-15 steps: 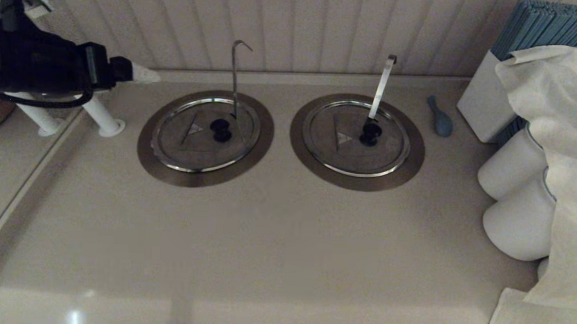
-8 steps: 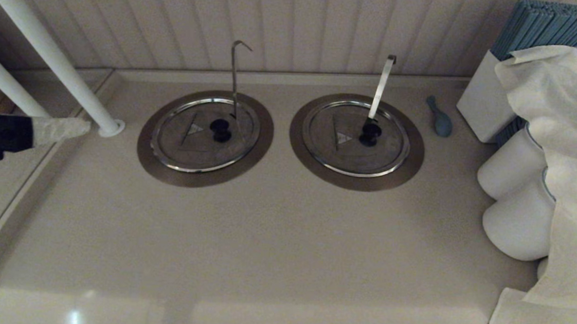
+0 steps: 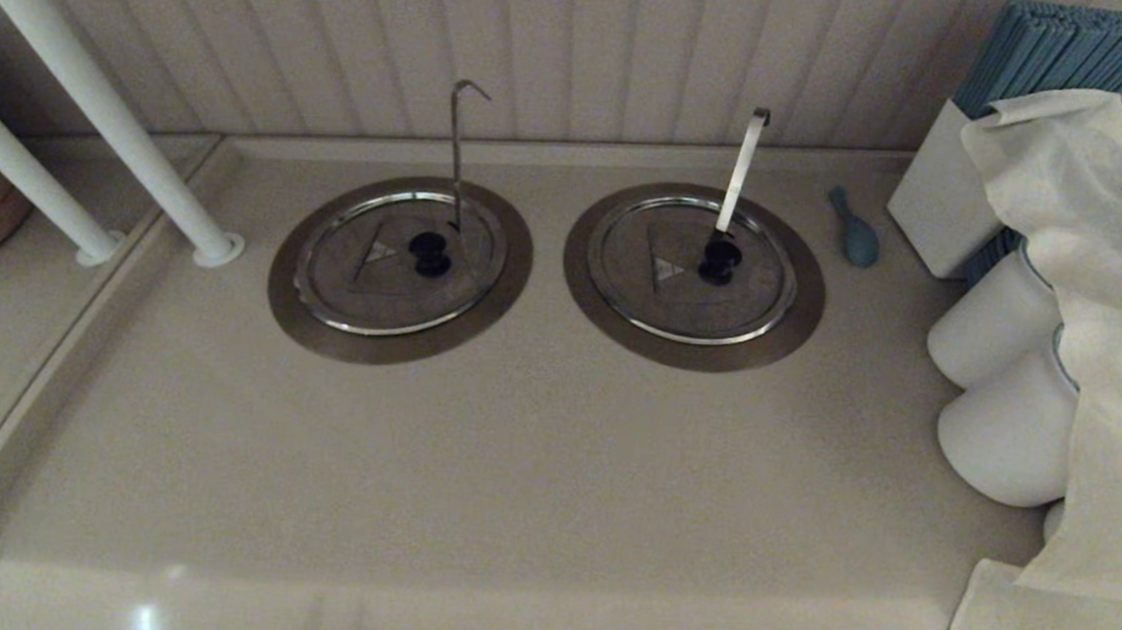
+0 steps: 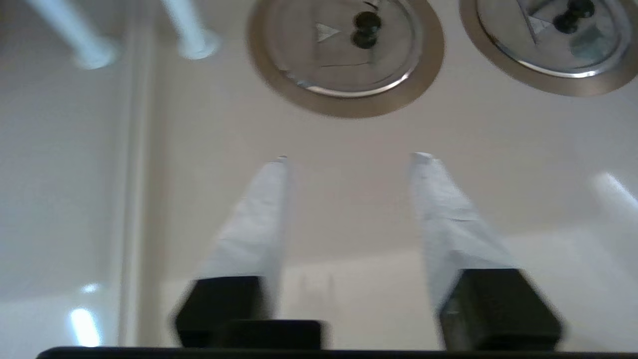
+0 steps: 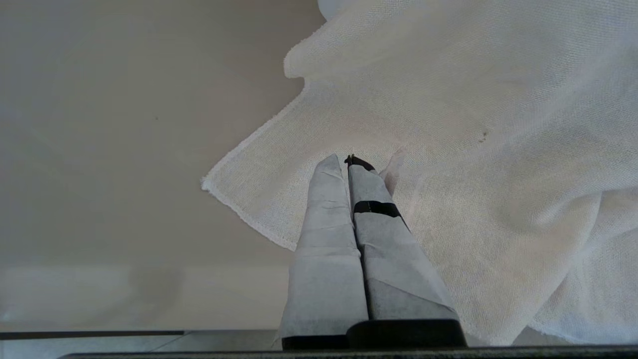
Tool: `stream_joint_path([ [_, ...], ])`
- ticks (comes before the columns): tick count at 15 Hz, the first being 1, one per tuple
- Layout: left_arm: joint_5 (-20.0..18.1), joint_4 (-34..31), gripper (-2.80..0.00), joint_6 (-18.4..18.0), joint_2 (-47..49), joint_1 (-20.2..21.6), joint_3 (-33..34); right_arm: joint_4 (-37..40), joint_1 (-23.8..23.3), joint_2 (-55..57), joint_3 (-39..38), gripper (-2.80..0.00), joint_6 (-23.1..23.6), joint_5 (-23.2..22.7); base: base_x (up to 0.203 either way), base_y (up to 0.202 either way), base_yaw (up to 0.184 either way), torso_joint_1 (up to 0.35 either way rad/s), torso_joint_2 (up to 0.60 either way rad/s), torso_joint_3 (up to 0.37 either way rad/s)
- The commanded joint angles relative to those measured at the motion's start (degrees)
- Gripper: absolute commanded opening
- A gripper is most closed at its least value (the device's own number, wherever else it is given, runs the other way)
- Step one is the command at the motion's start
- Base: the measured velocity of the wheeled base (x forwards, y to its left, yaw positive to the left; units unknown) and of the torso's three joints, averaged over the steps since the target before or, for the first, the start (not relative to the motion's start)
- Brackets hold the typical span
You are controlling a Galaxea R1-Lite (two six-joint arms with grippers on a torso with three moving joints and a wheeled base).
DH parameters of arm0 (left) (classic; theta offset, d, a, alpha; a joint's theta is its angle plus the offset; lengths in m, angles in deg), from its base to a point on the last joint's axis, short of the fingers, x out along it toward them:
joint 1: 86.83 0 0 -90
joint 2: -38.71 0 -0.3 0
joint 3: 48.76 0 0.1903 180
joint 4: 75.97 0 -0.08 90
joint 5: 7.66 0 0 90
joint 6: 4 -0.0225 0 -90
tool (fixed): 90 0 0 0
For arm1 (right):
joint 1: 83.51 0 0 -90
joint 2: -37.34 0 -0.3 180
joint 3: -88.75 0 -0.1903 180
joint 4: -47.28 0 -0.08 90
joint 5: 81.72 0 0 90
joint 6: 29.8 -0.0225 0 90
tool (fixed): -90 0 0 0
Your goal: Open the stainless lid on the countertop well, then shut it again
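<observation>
We see a beige countertop (image 3: 535, 465) backed by a pale ribbed wall panel (image 3: 591, 51). The stainless lid (image 3: 400, 261) lies flat and closed over the countertop well (image 3: 283, 293), at about 10 o'clock from the counter's middle, its thin hooked rod (image 3: 455, 149) standing upright beside the black knob (image 3: 429, 252). The twin lid (image 3: 693, 268), with a pale flat handle (image 3: 741, 171), sits at 1 o'clock. A small blue spoon (image 3: 854, 228) lies just right of it. White jars (image 3: 1003, 391) and a draped white cloth (image 3: 1091, 310) fill the 3 o'clock side; two white posts (image 3: 106, 115) stand at 10 o'clock.

The left gripper (image 4: 351, 157) hangs above bare counter, well short of the lid, fingers spread apart. The right gripper (image 5: 344, 160) is above the cloth, fingers pressed together on nothing.
</observation>
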Motion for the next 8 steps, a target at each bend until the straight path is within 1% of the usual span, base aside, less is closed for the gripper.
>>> stream_joint_path([
  [1, 1.9, -1.9, -2.8, 0.0, -8.6, 0.1, 1.4, 0.0, 0.0, 0.0, 0.0, -2.8, 0.0, 0.0, 0.0, 0.0, 0.0, 0.0, 0.0, 0.0],
  [2, 3.8, -2.6, -2.8, -0.1, -11.1, 0.1, 2.8, 0.0, 0.0, 0.0, 0.0, -2.8, 0.0, 0.0, 0.0, 0.0, 0.0, 0.0, 0.0, 0.0],
  [3, 4.8, -2.9, -2.8, -0.1, -13.8, 0.2, 4.2, 0.0, 0.0, 0.0, 0.0, -2.8, 0.0, 0.0, 0.0, 0.0, 0.0, 0.0, 0.0, 0.0],
  [5, 5.3, -3.2, -2.8, -0.2, -18.4, 0.2, 6.7, 0.0, 0.0, 0.0, 0.0, -2.8, 0.0, 0.0, 0.0, 0.0, 0.0, 0.0, 0.0, 0.0],
  [8, 5.5, -3.5, -2.8, -0.3, -23.0, 2.1, 11.5, 0.0, 0.0, 0.0, 0.0, -2.8, 0.0, 0.0, 0.0, 0.0, 0.0, 0.0, 0.0, 0.0],
])
